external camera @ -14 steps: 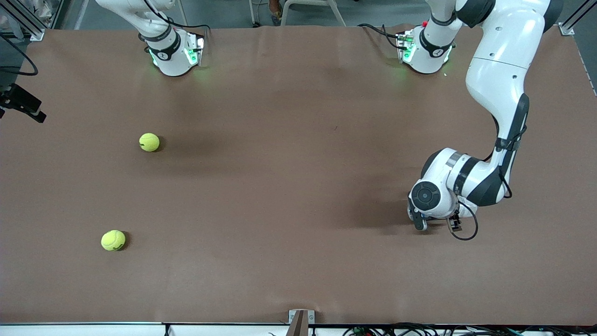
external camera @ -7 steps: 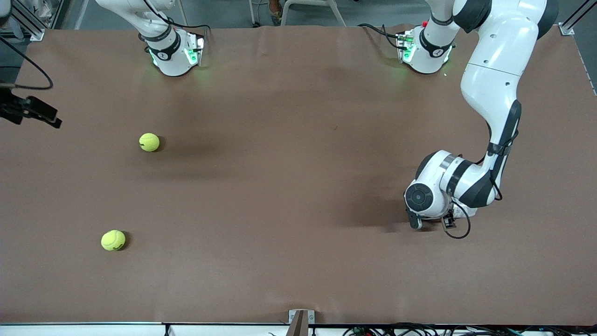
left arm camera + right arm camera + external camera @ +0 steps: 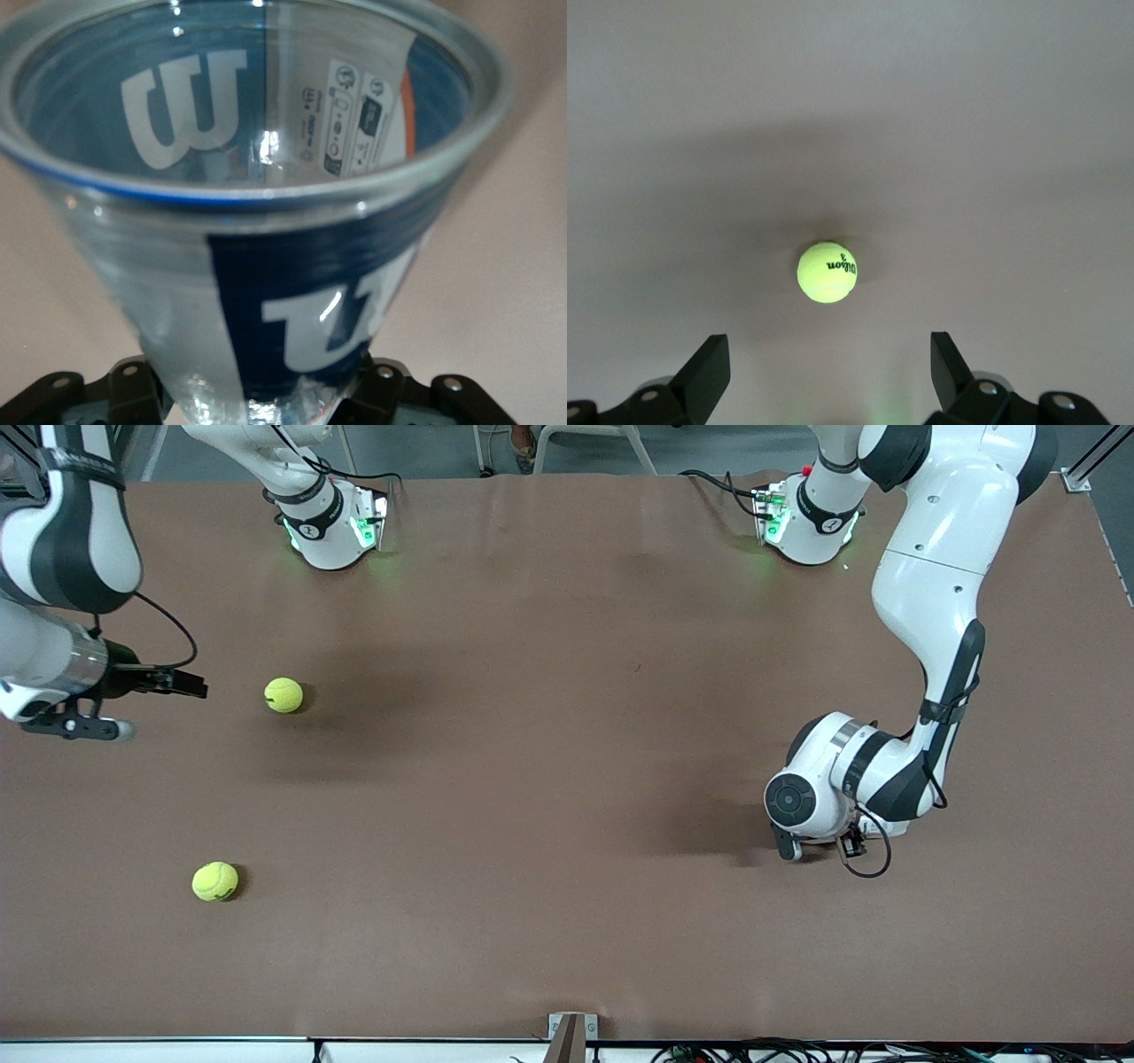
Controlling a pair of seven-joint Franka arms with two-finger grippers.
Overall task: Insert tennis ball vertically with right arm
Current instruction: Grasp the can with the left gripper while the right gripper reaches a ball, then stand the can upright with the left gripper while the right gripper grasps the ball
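Two yellow tennis balls lie on the brown table. One ball (image 3: 283, 694) is farther from the front camera, the other (image 3: 215, 881) nearer. My right gripper (image 3: 152, 707) hangs beside the farther ball, toward the right arm's end. It is open and empty, and that ball (image 3: 827, 273) lies ahead of its fingertips (image 3: 709, 354). My left gripper (image 3: 818, 850) is low over the table near the left arm's end. It is closing on the base of a clear can with a blue label (image 3: 292, 292), whose open mouth faces the wrist camera. The hand hides the can in the front view.
The brown table (image 3: 567, 779) stretches bare between the two arms. Both arm bases (image 3: 332, 527) (image 3: 806, 518) stand along its edge farthest from the front camera. A metal bracket (image 3: 571, 1032) sits at the nearest edge.
My right arm has swung in from the table's end toward the farther ball. My left hand has shifted slightly and its jaws have closed in on the can.
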